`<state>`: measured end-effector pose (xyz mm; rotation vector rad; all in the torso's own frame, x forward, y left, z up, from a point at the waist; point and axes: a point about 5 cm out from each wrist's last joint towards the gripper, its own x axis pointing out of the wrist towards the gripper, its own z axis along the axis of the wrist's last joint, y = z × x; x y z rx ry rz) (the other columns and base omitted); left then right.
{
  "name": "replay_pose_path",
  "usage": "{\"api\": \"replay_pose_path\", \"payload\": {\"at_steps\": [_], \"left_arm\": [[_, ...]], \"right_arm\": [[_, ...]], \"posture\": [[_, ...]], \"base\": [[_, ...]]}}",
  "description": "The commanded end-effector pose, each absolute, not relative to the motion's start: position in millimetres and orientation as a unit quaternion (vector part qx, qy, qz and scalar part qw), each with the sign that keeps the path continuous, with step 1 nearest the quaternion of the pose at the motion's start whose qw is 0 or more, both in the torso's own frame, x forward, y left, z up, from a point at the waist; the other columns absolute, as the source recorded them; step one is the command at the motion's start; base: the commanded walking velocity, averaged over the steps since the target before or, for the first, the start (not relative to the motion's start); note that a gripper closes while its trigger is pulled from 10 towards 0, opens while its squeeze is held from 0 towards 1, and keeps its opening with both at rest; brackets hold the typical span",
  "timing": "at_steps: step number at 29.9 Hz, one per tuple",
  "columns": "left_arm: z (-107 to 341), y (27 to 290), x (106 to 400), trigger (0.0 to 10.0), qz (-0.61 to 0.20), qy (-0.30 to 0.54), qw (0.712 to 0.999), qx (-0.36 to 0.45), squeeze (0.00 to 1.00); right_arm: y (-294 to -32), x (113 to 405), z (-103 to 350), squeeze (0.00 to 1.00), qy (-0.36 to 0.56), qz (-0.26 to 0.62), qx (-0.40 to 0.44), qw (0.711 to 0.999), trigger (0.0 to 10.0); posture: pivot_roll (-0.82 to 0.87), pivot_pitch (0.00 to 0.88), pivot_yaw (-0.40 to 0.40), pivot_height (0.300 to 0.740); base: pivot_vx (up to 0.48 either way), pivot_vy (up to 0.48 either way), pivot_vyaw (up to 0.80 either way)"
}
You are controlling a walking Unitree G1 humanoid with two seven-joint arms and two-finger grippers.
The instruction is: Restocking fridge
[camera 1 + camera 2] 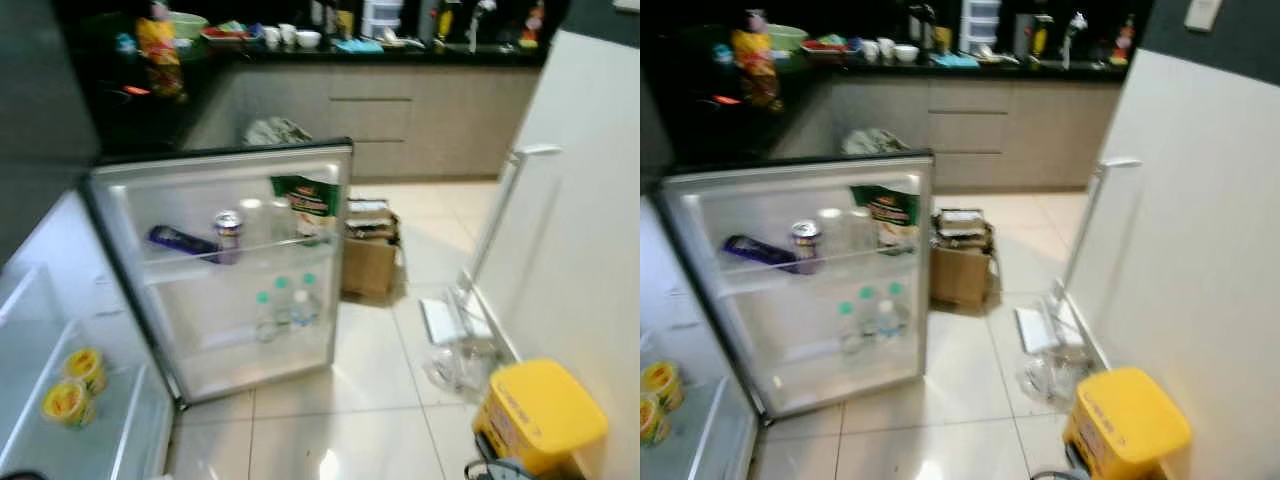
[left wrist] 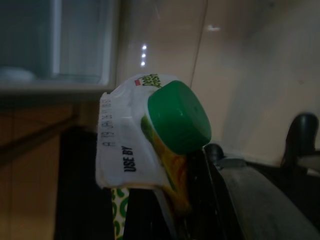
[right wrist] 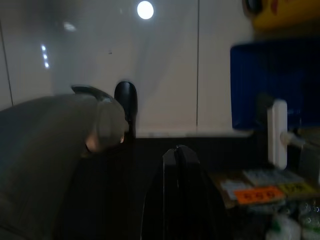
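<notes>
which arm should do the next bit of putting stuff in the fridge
Left, most likely. The left pincer already grips a green-capped carton, and the open fridge door and shelves lie on the robot's left side.

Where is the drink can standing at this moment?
In the left eye view, the drink can stands on the upper shelf of the open fridge door, between a dark blue packet on its left and a green-labelled carton on its right.

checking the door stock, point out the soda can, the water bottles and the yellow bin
soda can [image 1: 228, 232], left eye view, on its side wall
water bottles [image 1: 283, 308], left eye view, on the middle bottle's body
yellow bin [image 1: 545, 408], left eye view, on its lid
</notes>
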<state>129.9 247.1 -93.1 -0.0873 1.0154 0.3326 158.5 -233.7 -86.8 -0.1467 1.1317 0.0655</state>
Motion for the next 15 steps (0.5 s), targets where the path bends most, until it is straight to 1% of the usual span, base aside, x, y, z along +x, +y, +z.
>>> {"api": "replay_pose_path", "payload": {"at_steps": [1,11,12,14,15], "left_arm": [[-94,247,127,10.0,0.157,0.487,0.858,-0.043,0.0],[-93,249,129,10.0,0.155,0.486,0.859,-0.044,0.0],[-93,249,129,10.0,0.155,0.486,0.859,-0.044,0.0],[-93,249,129,10.0,0.158,0.486,0.858,-0.045,0.0],[-93,249,129,10.0,0.159,0.485,0.859,-0.045,0.0]], "right_arm": [[-230,164,-85,0.0,0.529,0.047,-0.087,0.843,10.0],[-226,174,-81,0.0,0.509,0.077,-0.099,0.852,10.0],[-225,176,-80,0.0,0.505,0.08,-0.096,0.854,10.0],[-225,177,-79,0.0,0.502,0.084,-0.092,0.856,10.0],[-224,179,-79,0.0,0.5,0.088,-0.089,0.857,10.0]], "posture": [[-0.1,0.0,0.016,0.74],[-0.1,0.0,0.02,0.74],[-0.1,0.0,0.02,0.74],[-0.1,0.0,0.02,0.74],[-0.1,0.0,0.02,0.74]], "base": [[0.0,-0.469,0.0],[0.0,-0.456,0.0],[0.0,-0.289,0.0],[0.0,0.0,0.0],[0.0,0.0,0.48]]}}
